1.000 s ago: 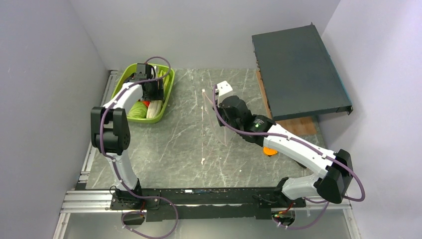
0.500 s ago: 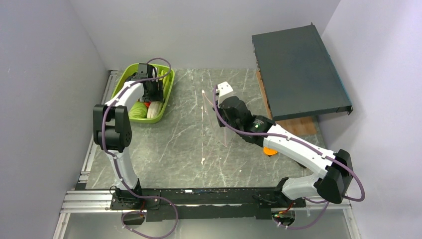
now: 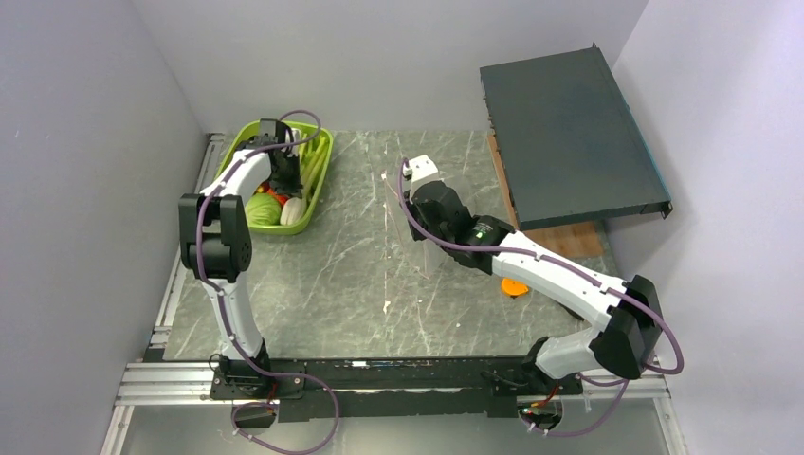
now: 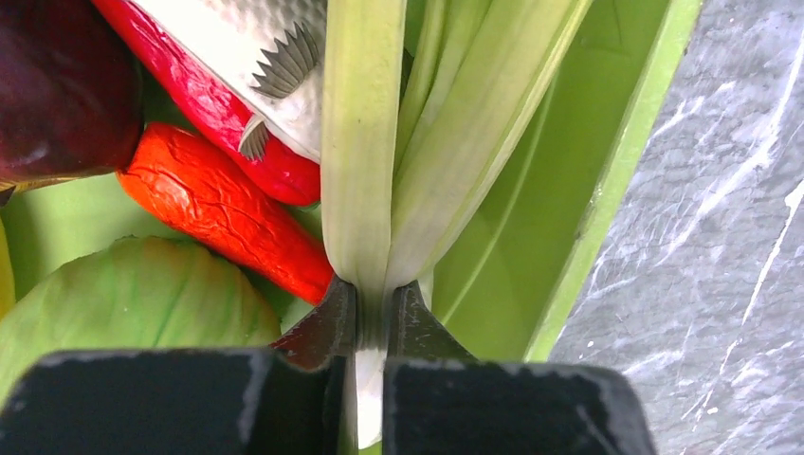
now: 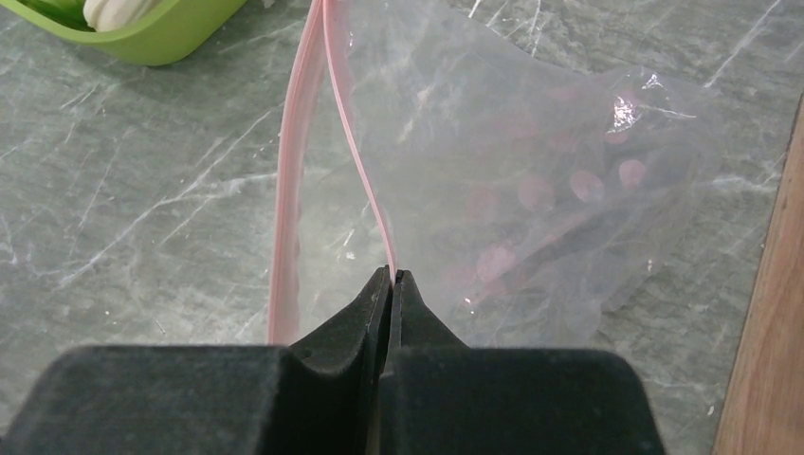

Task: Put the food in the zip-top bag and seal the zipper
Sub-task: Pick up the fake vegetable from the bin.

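In the left wrist view my left gripper (image 4: 373,305) is shut on the base of the pale green stalks (image 4: 362,142), part of the food lying in the lime-green tray (image 4: 618,171). Beside the stalks lie a red pepper (image 4: 218,223), a green leafy piece (image 4: 123,303) and a dark purple piece (image 4: 52,85). From above, the left gripper (image 3: 282,182) sits inside the tray (image 3: 320,178). My right gripper (image 5: 391,278) is shut on one side of the pink zipper (image 5: 353,142), holding the mouth of the clear zip-top bag (image 5: 531,190) apart. The bag (image 3: 417,242) stands mid-table.
An orange disc (image 3: 515,287) lies on the marble table under the right forearm. A dark flat panel (image 3: 569,133) rests tilted at the back right over a wooden board (image 3: 574,242). Grey walls close the left, back and right sides.
My left gripper has closed on the pale green stalks in the tray. The right arm has shifted slightly to the left, still holding the bag's edge.
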Robot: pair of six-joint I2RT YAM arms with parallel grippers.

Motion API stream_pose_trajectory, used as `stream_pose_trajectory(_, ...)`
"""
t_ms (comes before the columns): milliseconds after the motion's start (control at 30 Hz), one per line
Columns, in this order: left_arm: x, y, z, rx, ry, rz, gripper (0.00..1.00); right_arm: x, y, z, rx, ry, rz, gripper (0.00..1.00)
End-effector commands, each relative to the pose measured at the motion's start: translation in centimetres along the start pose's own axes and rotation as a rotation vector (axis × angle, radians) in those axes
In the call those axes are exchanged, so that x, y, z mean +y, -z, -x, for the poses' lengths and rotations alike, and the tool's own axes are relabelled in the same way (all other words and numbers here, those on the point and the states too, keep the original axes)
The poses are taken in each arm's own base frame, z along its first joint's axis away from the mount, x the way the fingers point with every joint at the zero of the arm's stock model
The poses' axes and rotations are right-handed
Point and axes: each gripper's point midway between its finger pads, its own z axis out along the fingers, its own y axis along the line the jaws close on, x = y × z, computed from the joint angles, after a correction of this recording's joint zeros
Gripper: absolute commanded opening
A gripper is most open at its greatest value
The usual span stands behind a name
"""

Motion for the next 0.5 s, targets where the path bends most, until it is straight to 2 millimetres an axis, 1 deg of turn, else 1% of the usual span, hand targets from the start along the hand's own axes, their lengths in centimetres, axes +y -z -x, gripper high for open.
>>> stream_pose_trajectory(0,0.1,3.9,2.4,-0.104,0.009,0.000,0.00,-0.4,0.6,3.0,-0.068,-0.002,-0.018,0.00)
stream_pose_trajectory(133,0.0,8.2,3.6,-0.226,0.017,0.007,0.00,-1.0,1.0,3.1,-0.063,0.022,-0.020,0.00)
stream_pose_trajectory(233,-0.1,12.2,4.4,-0.339,0.034,0.008,0.00,-1.4,1.3,3.2,-0.074,-0.003,0.002,0.00)
stream_pose_trajectory(367,-0.5,17.0,4.2,-0.502,0.097,-0.019,0.00,-1.5,1.7,3.2,-0.085,-0.032,0.045,0.00)
stream_pose_trajectory(400,-0.7,18.5,4.2,-0.542,0.118,-0.033,0.00,-1.7,1.6,3.1,-0.090,-0.035,0.044,0.00)
stream_pose_trajectory(467,-1.0,21.1,3.5,-0.598,0.174,-0.063,0.00,-1.7,1.7,3.1,-0.096,-0.045,0.048,0.00)
